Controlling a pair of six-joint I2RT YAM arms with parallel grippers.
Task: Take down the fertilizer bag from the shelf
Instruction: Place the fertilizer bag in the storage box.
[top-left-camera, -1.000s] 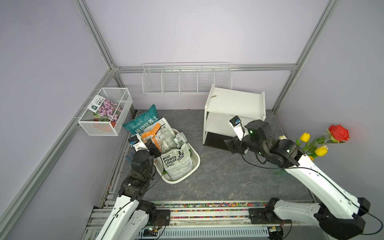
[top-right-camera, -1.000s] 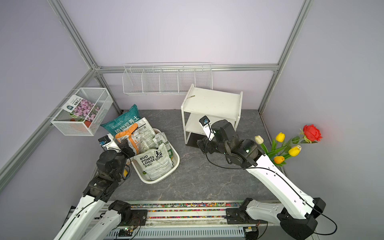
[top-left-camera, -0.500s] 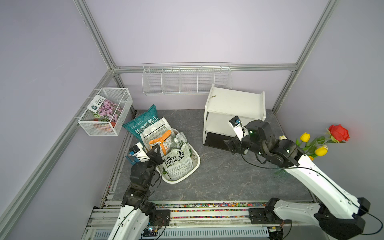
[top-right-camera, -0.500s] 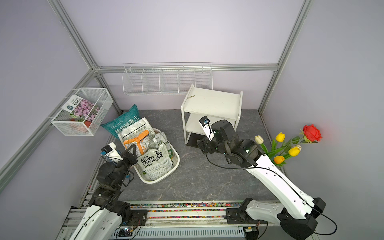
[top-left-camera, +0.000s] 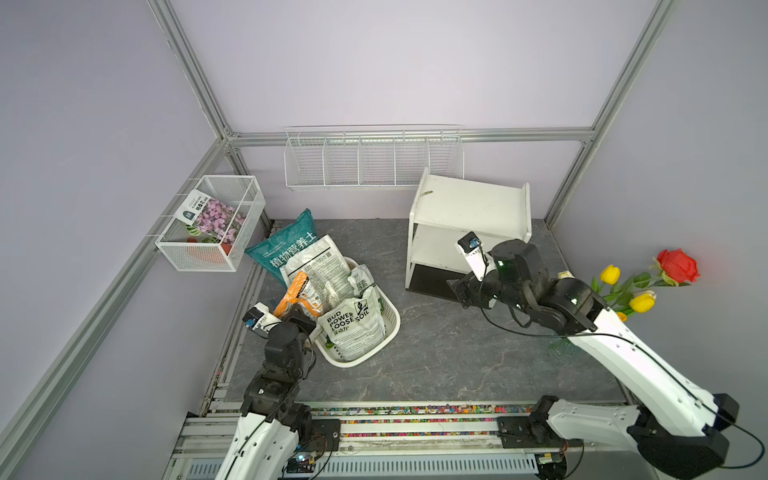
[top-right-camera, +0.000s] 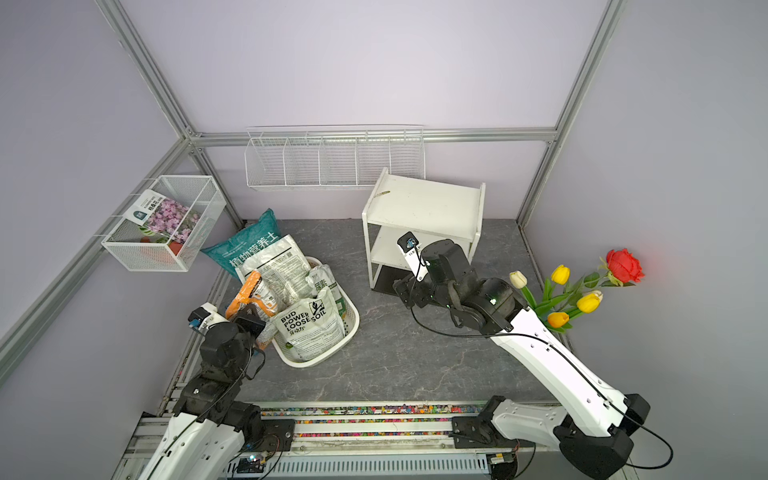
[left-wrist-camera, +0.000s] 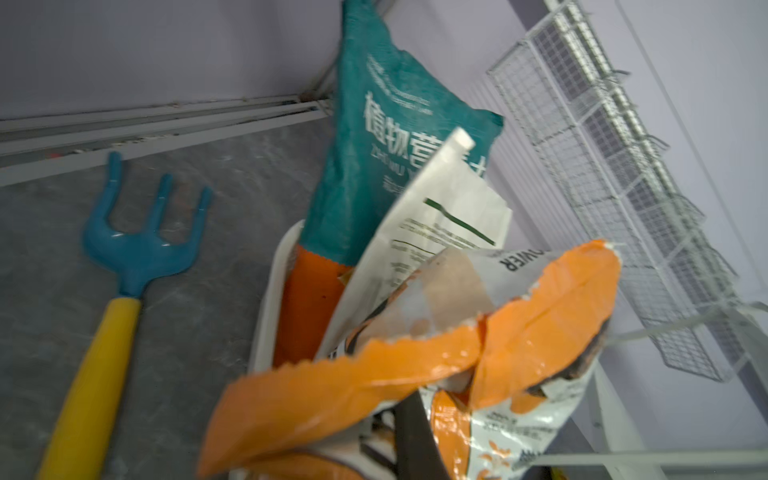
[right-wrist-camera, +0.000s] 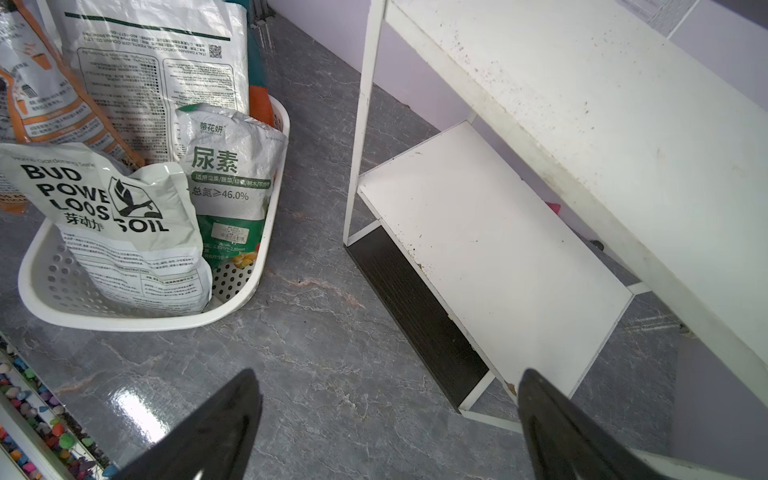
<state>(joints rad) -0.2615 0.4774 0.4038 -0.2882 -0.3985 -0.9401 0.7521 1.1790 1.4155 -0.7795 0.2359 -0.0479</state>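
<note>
We see the fertilizer bag, orange and white with a torn top, off the shelf and well apart from it. It leans at the 9 o'clock rim of the white tub. We cannot tell whether its bottom rests inside the tub.

The left end effector is closed tight on the bag's crumpled upper part. In the left wrist view a dark finger lies against the orange film.

In the tub with it are a soil bag toward 5 o'clock and a large printed bag toward 12 o'clock. A teal bag stands behind them, at 11 o'clock.

A rake with a blue head and a yellow handle lies flat on the desk, near the tub. It shows only in the left wrist view.

The shelf stands at about 1 o'clock on the desk. The right end effector hovers just in front of its dark base, at 6 o'clock from it, with its jaws spread wide and gripping nothing.

On the walls we find a wire rack at 12 o'clock and a mesh basket at 10 o'clock. Flowers stand at 3 o'clock.
</note>
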